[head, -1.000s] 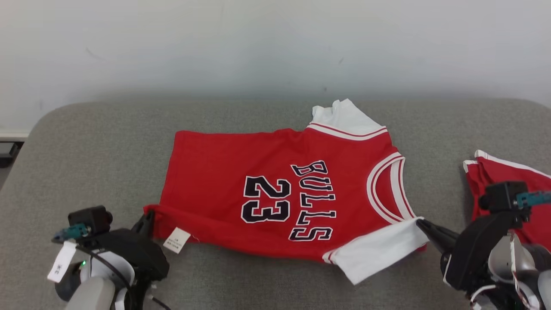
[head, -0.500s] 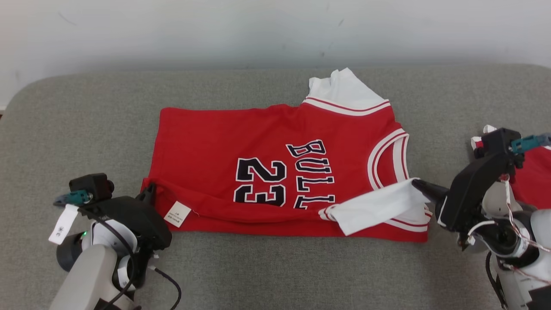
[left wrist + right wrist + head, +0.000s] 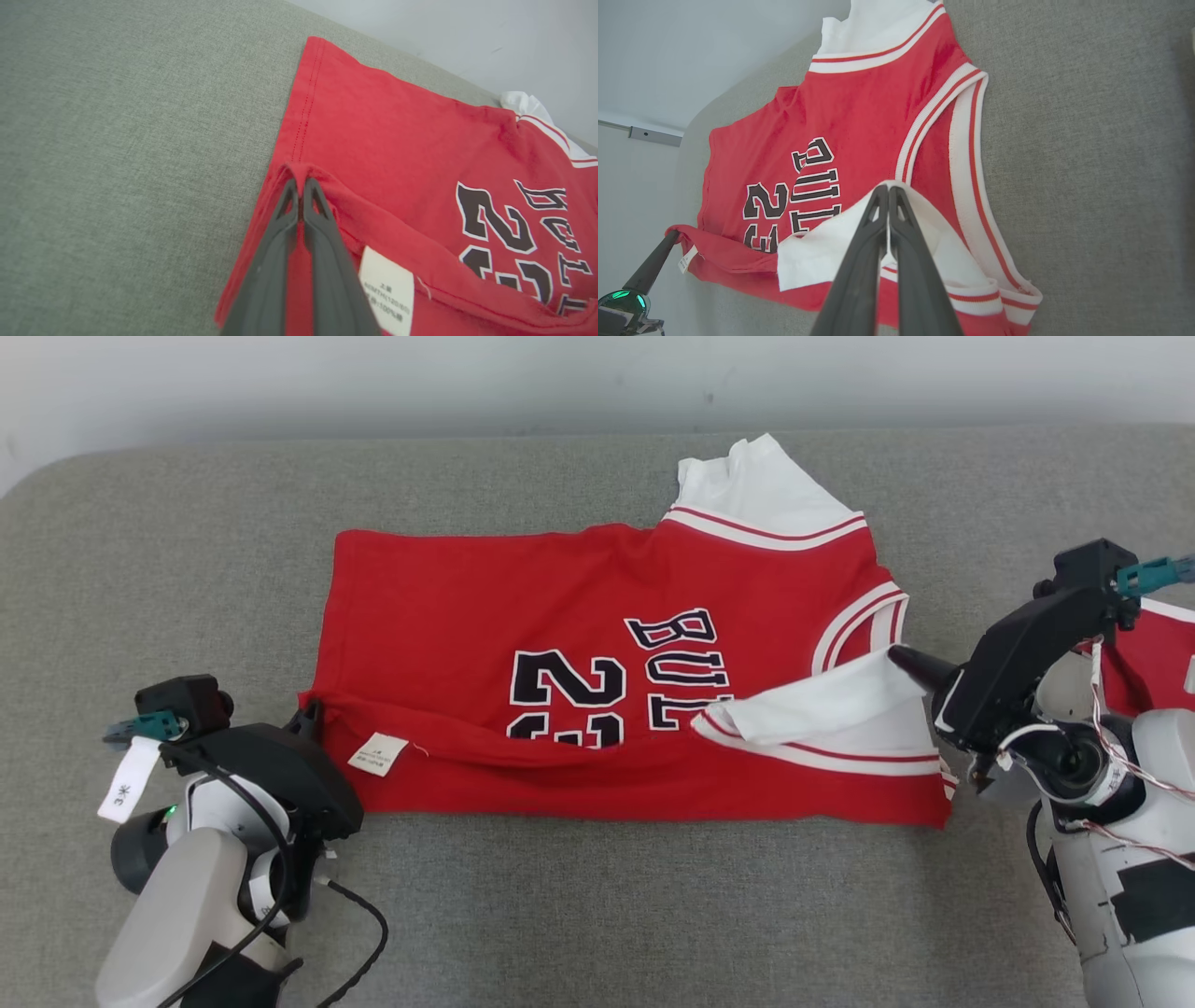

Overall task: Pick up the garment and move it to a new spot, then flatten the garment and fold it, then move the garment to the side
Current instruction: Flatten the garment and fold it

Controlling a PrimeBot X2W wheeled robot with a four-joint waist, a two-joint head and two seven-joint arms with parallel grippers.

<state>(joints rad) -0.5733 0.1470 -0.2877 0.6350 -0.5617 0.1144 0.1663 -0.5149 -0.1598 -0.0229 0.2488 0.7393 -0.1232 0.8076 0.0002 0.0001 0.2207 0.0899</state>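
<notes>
The garment (image 3: 523,607) is a red jersey with white sleeves and black "BULLS 23" lettering, lying across the grey padded surface (image 3: 187,541). Its near edge is lifted and doubled back over the lettering. My left gripper (image 3: 308,714) is shut on the red hem corner at the garment's left end, beside a white care label (image 3: 376,754). The left wrist view shows that gripper (image 3: 300,182) pinching the hem of the garment (image 3: 397,130). My right gripper (image 3: 901,658) is shut on the white sleeve at the right end, where the right wrist view shows that gripper (image 3: 887,189) gripping the garment (image 3: 859,112).
A second red garment (image 3: 1153,653) lies at the right edge, behind my right arm. A pale wall runs along the back of the surface. Bare grey surface lies to the left and in front of the jersey. The left gripper (image 3: 668,235) also appears in the right wrist view.
Both grippers have carried the jersey's near edge away from me, so it now covers the lower part of the lettering. The head camera has tilted down meanwhile.
</notes>
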